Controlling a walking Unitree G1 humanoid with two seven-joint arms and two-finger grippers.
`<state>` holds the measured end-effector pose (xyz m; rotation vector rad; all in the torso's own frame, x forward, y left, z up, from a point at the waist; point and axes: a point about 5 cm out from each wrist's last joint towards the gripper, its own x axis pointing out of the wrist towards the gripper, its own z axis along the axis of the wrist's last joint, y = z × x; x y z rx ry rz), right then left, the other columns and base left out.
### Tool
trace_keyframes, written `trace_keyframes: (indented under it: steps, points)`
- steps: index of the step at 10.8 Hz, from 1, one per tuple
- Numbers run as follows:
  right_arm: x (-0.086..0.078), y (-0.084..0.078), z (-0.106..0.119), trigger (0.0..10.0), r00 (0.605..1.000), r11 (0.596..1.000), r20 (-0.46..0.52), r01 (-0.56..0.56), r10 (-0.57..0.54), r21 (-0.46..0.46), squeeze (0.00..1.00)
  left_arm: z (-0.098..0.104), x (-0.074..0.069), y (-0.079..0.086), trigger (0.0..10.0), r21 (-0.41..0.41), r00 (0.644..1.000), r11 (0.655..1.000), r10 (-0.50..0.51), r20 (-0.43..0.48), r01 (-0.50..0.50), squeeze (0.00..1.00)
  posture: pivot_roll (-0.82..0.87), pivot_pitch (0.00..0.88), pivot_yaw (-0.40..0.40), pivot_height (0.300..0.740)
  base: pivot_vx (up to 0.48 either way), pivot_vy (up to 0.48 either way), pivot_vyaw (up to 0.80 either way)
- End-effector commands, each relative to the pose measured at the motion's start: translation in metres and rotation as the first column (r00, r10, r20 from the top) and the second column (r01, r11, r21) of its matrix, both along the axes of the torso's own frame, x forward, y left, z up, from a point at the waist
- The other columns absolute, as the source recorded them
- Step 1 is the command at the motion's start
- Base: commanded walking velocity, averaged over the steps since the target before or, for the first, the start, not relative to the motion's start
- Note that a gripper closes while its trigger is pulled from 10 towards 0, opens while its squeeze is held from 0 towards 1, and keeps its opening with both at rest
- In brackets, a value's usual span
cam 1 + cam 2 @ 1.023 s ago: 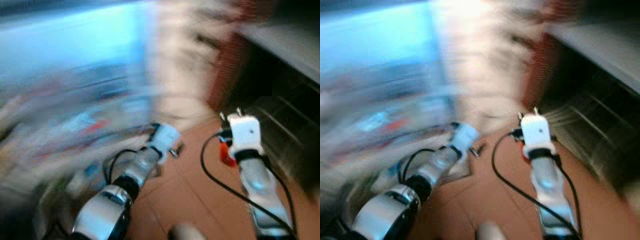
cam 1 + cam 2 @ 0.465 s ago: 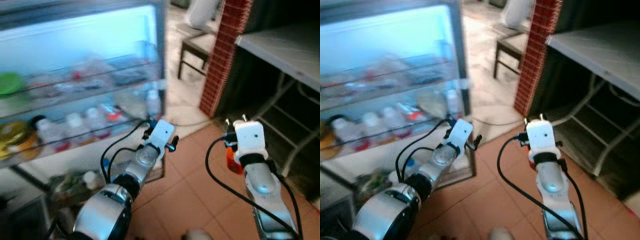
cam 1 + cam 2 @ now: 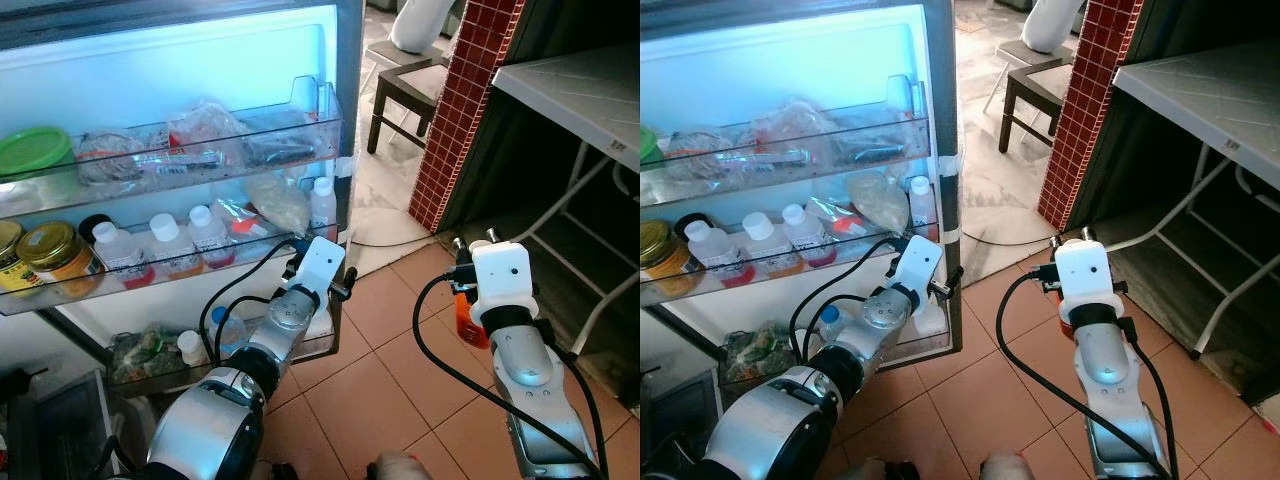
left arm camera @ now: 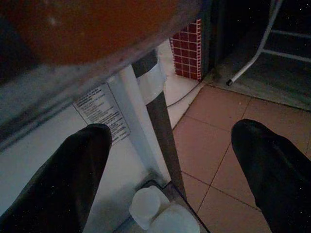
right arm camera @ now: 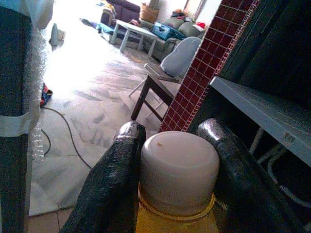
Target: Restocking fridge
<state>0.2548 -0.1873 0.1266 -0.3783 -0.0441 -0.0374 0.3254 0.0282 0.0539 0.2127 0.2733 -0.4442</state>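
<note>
The fridge door [image 3: 336,150] stands open at about ten o'clock from where the robot faces, its racks full: small bottles [image 3: 165,240] in a row on the middle rack, jars [image 3: 55,255] at the nine o'clock end, bags [image 3: 205,130] above, and a green lid [image 3: 35,150] on the top rack.

The left tool [image 4: 170,165] reaches toward the door's lower edge, fingers [image 4: 63,179] spread wide with nothing between them; beyond them lie the door frame [image 4: 155,111] and a white cap [image 4: 146,206] in the bottom rack.

The right tool [image 5: 175,160] is out at two o'clock over the tile floor [image 3: 400,370], clamped on a bottle [image 5: 177,179] with a pale cap and yellow-orange body.

A red brick pillar [image 3: 470,100] and a grey worktop [image 3: 580,80] stand at one to two o'clock, a chair [image 3: 400,85] behind at twelve.
</note>
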Motion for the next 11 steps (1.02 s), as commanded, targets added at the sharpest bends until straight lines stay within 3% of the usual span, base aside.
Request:
trace_keyframes:
  steps: [1,3,5,8,9,10,11]
  points:
    - [0.003,0.001,0.007,10.0,0.999,1.000,0.037,-0.007,0.008,-0.012,0.00,0.007,0.003,-0.011,10.0,0.010,1.000,1.000,0.019,0.003,-0.019,0.00,-0.16,0.016,0.034,0.740,0.000,0.000,0.00]
    - [0.003,0.001,0.007,10.0,0.999,1.000,0.038,-0.006,0.006,-0.006,0.00,0.000,0.005,0.005,10.0,0.027,0.990,0.990,0.139,-0.027,-0.138,0.00,-0.17,0.015,0.037,0.740,0.000,0.000,0.00]
    - [0.002,-0.002,0.007,10.0,0.999,1.000,0.040,0.002,-0.002,-0.009,0.00,-0.004,0.006,0.031,10.0,-0.068,0.958,0.956,0.282,-0.043,-0.284,0.00,-0.16,0.020,0.041,0.740,0.000,0.000,0.00]
    - [0.003,-0.001,0.006,10.0,0.999,1.000,0.037,-0.001,0.001,-0.007,0.00,-0.011,-0.002,0.075,10.0,-0.110,0.885,0.880,0.465,-0.008,-0.463,0.00,-0.14,0.028,0.037,0.740,0.000,0.000,0.00]
    - [0.003,-0.001,0.006,10.0,0.999,1.000,0.037,-0.001,0.001,-0.007,0.00,-0.011,-0.003,0.080,10.0,-0.118,0.871,0.865,0.490,0.001,-0.487,0.00,-0.14,0.028,0.037,0.740,0.000,0.000,0.00]
    - [0.004,-0.001,0.007,10.0,0.999,1.000,0.038,-0.002,0.002,-0.007,0.00,-0.007,-0.004,0.106,10.0,-0.117,0.806,0.805,0.589,0.050,-0.581,0.00,-0.14,0.028,0.037,0.740,0.000,0.000,0.00]
    - [0.005,-0.001,0.007,10.0,0.999,1.000,0.038,-0.010,0.010,-0.005,0.00,-0.007,-0.006,0.114,10.0,-0.118,0.793,0.792,0.608,0.051,-0.600,0.00,-0.14,0.031,0.034,0.740,0.000,0.000,0.00]
